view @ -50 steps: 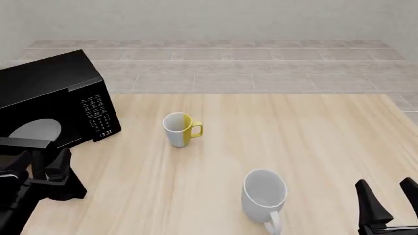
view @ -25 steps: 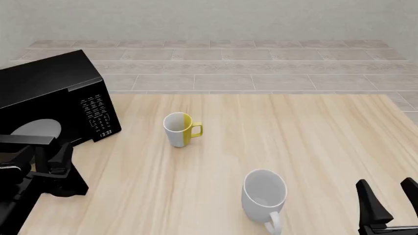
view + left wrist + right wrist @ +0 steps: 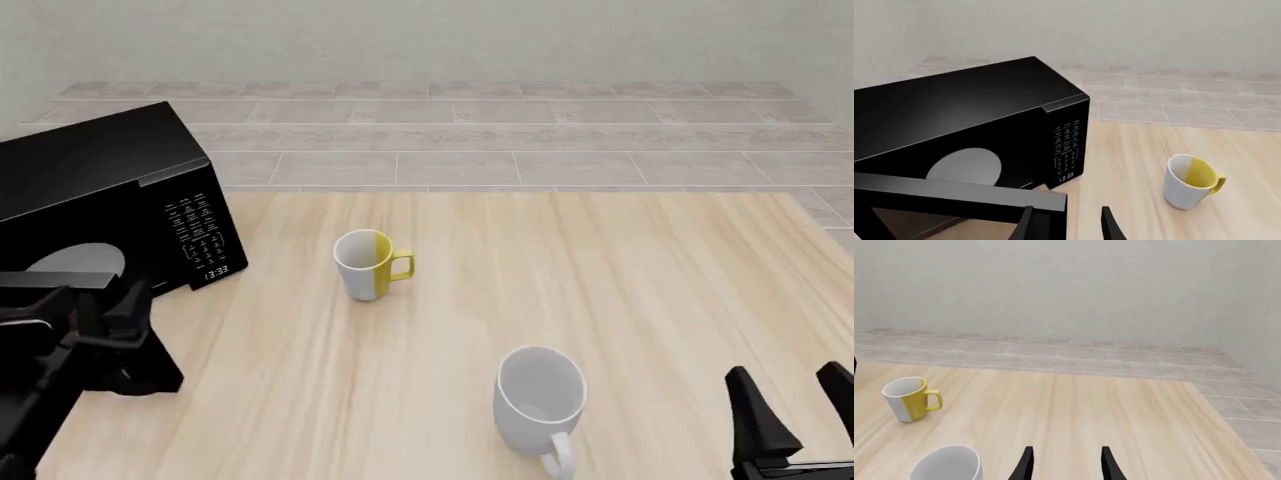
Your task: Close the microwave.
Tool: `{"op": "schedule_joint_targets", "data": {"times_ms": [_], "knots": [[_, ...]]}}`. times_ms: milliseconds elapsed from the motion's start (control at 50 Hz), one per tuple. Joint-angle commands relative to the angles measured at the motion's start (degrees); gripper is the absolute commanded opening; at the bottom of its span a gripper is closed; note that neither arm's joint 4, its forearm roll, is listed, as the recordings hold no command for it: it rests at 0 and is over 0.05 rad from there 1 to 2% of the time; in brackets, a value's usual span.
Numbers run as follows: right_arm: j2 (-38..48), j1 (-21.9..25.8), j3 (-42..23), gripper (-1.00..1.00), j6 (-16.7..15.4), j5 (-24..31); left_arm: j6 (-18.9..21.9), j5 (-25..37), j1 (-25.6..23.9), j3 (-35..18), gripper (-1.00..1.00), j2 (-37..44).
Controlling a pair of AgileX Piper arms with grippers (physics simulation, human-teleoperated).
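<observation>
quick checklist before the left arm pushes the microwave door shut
1. Microwave door swung open: ok, needs closing.
2. Left gripper at the door's free edge: ok; actual contact: cannot tell.
3. Left gripper holding nothing: ok, open.
4. Yellow-and-white mug apart from the door's swing: ok.
5. White mug and right gripper away from the microwave: ok.
6. Cavity free of obstructions: cannot tell.

I see the microwave (image 3: 107, 205) at the left edge as glossy black, its top faintly reflective. The table (image 3: 641, 290) looks like pale, smooth wood grain. Both mugs (image 3: 368, 264) (image 3: 541, 395) look like smooth glazed ceramic.
</observation>
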Motion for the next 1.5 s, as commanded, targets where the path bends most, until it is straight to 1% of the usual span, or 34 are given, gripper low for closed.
{"op": "schedule_joint_targets", "data": {"times_ms": [20, 200, 720, 860, 900, 1020, 1260, 1420, 1500], "knots": [[-0.1, 0.2, 0.0, 1.0, -0.1, 0.0, 0.2, 1.7, -1.0, -2.6, 1.0, 3.1], [0.0, 0.3, 0.0, 1.0, 0.0, 0.1, 0.3, 1.0, -1.5, -3.6, 1.0, 5.5], [0.0, 0.2, 0.0, 1.0, -0.5, 0.0, -0.3, 1.4, -1.5, -4.4, 1.0, 5.8], [0.0, 0.1, 0.0, 1.0, -0.5, 0.1, 0.2, 1.6, -1.5, -5.6, 1.0, 7.4], [0.0, 0.0, 0.0, 1.0, -0.4, 0.1, 0.2, 2.8, -1.5, -6.5, 1.0, 7.1], [0.0, -0.1, 0.0, 1.0, -0.4, 0.1, 0.3, 3.3, -1.7, -7.6, 1.0, 7.8], [0.0, -0.1, 0.0, 1.0, -0.3, 0.2, 0.2, 3.1, -1.8, -8.8, 1.0, 9.9], [0.0, 0.5, 0.0, 1.0, -0.2, 0.0, 1.0, 3.6, -1.3, -10.1, 1.0, 10.8], [0.0, 0.3, 0.0, 1.0, -0.3, 0.0, 1.2, 2.4, -1.3, -10.0, 1.0, 12.3]]}}
